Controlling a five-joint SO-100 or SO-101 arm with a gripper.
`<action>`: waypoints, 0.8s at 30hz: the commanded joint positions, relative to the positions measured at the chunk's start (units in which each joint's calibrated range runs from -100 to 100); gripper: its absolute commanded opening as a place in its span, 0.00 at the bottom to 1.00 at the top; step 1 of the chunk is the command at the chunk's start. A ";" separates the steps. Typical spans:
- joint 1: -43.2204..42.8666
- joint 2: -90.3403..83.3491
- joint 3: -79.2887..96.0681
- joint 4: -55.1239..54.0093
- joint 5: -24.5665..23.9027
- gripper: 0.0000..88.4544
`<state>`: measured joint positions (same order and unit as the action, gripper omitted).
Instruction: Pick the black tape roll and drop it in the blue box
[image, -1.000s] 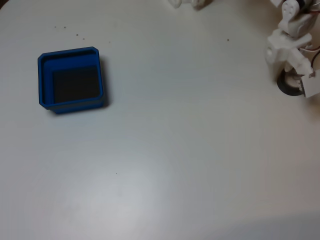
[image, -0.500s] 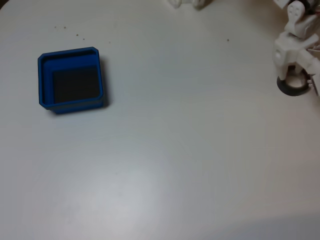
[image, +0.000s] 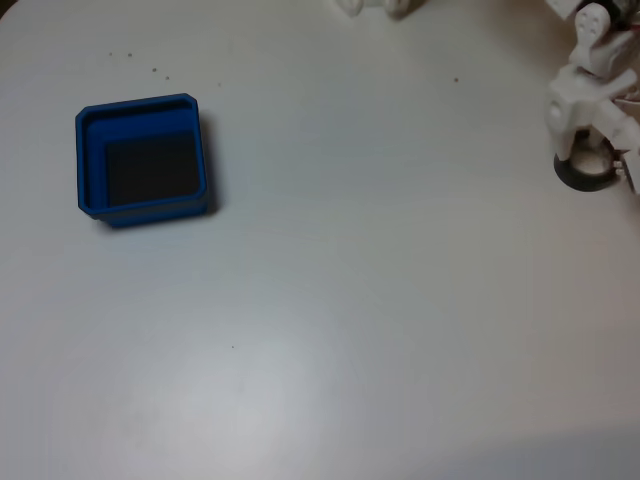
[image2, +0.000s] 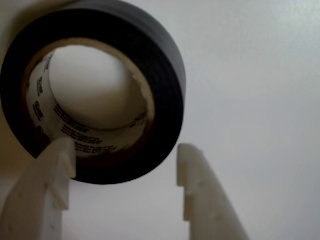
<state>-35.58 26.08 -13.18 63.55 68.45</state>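
One plain white tabletop (image: 350, 300) before you, blue box (image: 90, 160) upper left, gripper (image2: 125, 155) fingers wide astride black tape roll (image2: 160, 75) far right.

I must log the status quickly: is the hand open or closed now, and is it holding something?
Hand: open, holding nothing; its fingers straddle the near rim of the black tape roll, which lies on the table.
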 joint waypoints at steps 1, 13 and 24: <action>-0.23 -0.49 -3.98 -1.01 0.19 0.21; 0.35 -0.49 -3.53 -1.01 0.19 0.21; 0.55 1.60 -3.80 -1.01 -0.51 0.21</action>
<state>-35.68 28.28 -13.18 63.55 68.28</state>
